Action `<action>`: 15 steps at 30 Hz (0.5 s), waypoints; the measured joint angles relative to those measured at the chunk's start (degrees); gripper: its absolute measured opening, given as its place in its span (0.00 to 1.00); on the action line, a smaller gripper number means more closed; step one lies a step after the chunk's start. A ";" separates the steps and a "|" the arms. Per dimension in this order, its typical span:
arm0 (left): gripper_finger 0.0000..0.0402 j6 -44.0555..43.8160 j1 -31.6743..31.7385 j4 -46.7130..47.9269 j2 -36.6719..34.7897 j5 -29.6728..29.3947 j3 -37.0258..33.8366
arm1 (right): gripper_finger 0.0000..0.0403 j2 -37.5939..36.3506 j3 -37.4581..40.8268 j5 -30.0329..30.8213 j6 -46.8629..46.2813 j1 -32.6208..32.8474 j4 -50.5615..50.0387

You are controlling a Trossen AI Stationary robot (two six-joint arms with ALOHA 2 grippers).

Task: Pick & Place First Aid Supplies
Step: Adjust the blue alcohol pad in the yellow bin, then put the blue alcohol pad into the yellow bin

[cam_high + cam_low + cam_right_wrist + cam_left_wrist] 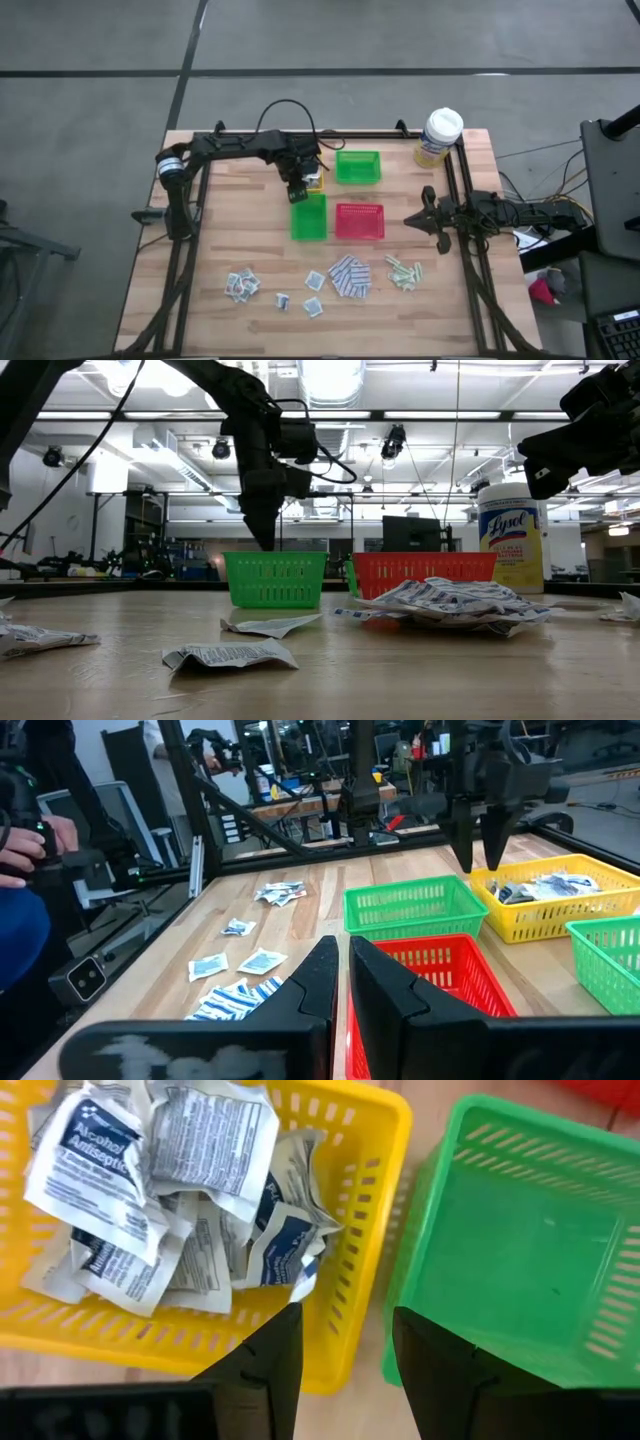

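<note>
My left gripper (345,1365) hangs open, pointing down over the gap between a yellow tray (365,1140) and an empty green tray (520,1230), with nothing between its fingers. Several white sachets (170,1180) lie heaped in the yellow tray. More first aid supplies lie flat on the table's near part: white sachets (241,285), blue-and-white pads (349,276) and pale green strips (404,270). My right gripper (345,970) waits shut at the table's right edge, pointing level, clear of everything.
A second green tray (358,166) and a red tray (359,220) stand beside the first green one (308,217). A yellow canister with a white lid (440,137) stands at the far right corner. A person's sleeve and hand (25,850) show beyond the table.
</note>
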State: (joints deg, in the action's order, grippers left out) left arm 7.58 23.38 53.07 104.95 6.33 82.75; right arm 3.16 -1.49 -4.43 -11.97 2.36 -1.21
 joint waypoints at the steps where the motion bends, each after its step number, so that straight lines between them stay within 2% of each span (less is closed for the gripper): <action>1: 0.37 -0.29 0.00 0.25 0.00 0.00 0.34 | 0.07 0.00 0.01 0.00 0.00 0.01 -0.02; 9: 0.37 -7.62 -3.79 13.76 -0.33 0.26 6.75 | 0.07 0.00 0.00 0.00 0.01 0.01 0.00; 15: 0.37 -15.96 -11.28 15.51 -0.33 0.48 7.24 | 0.07 0.00 0.00 0.00 0.00 0.00 0.00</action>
State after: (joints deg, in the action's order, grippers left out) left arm -8.38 12.10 68.58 104.62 6.81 89.99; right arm 3.16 -1.48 -4.43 -11.97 2.36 -1.21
